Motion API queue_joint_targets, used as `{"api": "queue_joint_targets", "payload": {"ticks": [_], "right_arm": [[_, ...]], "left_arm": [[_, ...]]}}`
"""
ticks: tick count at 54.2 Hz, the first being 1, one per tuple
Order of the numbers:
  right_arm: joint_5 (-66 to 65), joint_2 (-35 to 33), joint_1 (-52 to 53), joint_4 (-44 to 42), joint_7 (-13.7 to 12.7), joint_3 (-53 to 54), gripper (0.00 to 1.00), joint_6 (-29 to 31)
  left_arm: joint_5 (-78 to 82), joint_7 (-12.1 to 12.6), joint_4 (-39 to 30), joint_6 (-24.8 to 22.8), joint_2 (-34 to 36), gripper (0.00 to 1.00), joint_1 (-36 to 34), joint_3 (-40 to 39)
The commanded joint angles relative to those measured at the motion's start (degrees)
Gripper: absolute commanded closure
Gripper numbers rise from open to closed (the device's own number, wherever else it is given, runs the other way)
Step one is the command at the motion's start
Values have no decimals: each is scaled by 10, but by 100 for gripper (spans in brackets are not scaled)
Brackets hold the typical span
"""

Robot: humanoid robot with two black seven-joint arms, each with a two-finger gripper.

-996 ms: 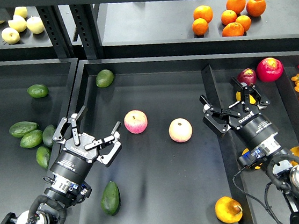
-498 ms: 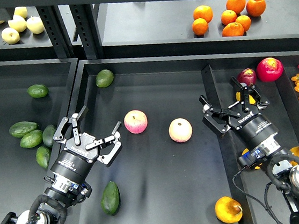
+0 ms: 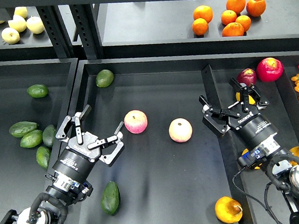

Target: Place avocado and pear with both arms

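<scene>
Both pincers are spread wide and nothing is held. The avocado (image 3: pixel 110 197) lies just below the left pincer (image 3: pixel 91 139); the pear (image 3: pixel 228 209) lies further right. Each should be approached from above, centred.

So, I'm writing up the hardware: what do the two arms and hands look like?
Both arms are black with silver ring joints. Each hand, left hand and right hand, has two black fingers with silvery linkages. The right wrist carries white lettering, a blue patch and loose black cables.
</scene>
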Motion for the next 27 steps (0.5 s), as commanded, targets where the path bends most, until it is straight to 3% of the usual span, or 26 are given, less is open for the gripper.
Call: {"api": "queue_joint_targets", "payload": {"ticks": [1, 5, 19, 27], "right_arm": [[-1, 0, 1, 0, 0, 1, 0, -2], [-2, 0, 1, -1, 0, 6, 0, -4], [-6, 0, 16, -2, 0, 11, 0, -15], [-11, 0, 40, -3, 0, 36, 0, -50]], "left_arm": [[1, 17, 13, 0, 0, 0, -18, 0], [1, 30, 24, 0, 1, 0, -34, 4], [1, 82, 55, 0, 176, 0, -144, 105], [2, 89, 56, 0, 243, 0, -201, 177]]}}
